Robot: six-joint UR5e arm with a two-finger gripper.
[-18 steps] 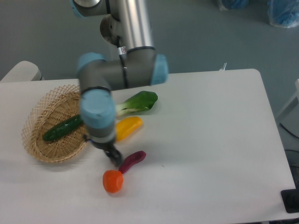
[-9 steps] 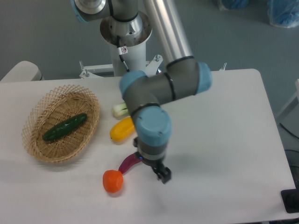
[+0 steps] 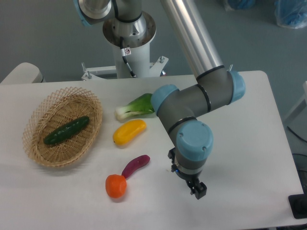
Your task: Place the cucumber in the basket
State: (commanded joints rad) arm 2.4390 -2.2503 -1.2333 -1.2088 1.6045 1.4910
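Cucumber lying in the wicker basket, arm off to the right.

The white table carries the oval basket at far left, with the cucumber lying diagonally inside. The gripper hangs over the near right, holding nothing; it is fully open. Between them lie bok choy, a yellow vegetable, an eggplant and an orange vegetable.

Silver arm tubes, grey joints, blue caps, black hand
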